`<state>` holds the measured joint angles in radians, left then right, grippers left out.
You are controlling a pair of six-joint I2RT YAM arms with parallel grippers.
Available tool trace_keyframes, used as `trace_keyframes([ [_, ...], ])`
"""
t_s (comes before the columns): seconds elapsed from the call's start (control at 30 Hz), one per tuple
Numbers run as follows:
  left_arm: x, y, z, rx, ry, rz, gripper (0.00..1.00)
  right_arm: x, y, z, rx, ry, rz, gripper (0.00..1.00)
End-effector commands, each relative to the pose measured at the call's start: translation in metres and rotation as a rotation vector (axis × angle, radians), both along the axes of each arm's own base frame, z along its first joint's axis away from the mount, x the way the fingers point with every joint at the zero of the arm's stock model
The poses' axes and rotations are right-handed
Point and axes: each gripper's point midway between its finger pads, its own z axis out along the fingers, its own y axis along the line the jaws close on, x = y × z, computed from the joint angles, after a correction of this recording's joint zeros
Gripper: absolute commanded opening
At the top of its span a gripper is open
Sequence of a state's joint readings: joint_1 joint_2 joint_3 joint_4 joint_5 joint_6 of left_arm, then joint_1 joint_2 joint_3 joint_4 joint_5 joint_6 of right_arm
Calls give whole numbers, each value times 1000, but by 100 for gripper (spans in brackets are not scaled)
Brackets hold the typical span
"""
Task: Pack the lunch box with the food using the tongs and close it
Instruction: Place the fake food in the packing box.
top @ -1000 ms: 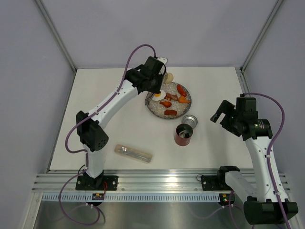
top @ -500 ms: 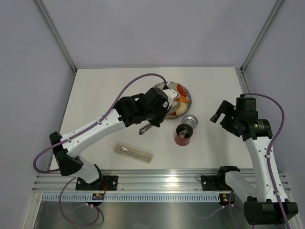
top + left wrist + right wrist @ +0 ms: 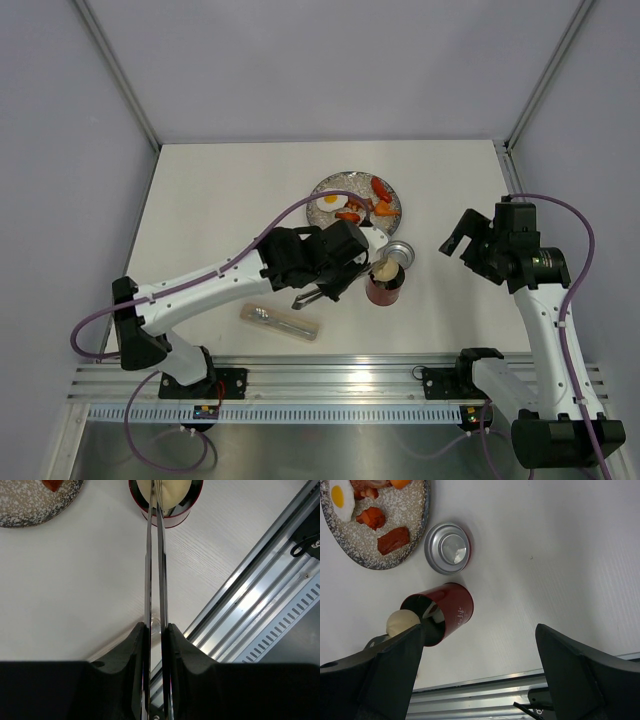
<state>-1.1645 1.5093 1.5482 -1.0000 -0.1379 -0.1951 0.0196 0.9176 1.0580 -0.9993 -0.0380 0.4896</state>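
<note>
The red lunch box (image 3: 383,291) stands open in front of the speckled plate (image 3: 322,186). Its round lid (image 3: 398,252) lies upside down just behind it. My left gripper (image 3: 155,628) is shut on the silver tongs (image 3: 150,555). The tongs' tips pinch a pale round ball (image 3: 171,490) right over the lunch box (image 3: 176,519) mouth. A black-and-white piece (image 3: 433,611) shows inside the box (image 3: 454,609). A fried egg (image 3: 330,201) and red-brown sausages (image 3: 382,188) lie on the plate. My right gripper (image 3: 479,630) hangs open to the right of the box, holding nothing.
A clear flat plastic case (image 3: 280,321) lies near the table's front edge, left of the lunch box. The aluminium rail (image 3: 330,375) runs along the near edge. Grey walls enclose the table on three sides.
My left arm has swung from the plate back toward the front, carrying the pale ball in the tongs to just above the lunch box. The right arm has not moved.
</note>
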Motion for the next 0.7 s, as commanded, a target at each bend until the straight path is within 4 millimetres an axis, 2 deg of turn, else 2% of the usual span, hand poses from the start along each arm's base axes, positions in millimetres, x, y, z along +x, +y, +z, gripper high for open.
trace_keyframes([
  [0.0, 3, -16, 4, -44, -12, -11, 0, 6, 1, 13, -1, -54, 11, 99],
  [0.2, 9, -21, -10, -20, -22, -1, 0, 3, 0, 11, -5, -52, 9, 99],
  [0.43, 10, -28, -16, -29, -9, 16, 0, 0, 1, 7, -3, -46, 8, 99],
  [0.67, 10, -24, -17, 0, -5, 26, 21, -1, 1, 7, 2, -44, 5, 100],
])
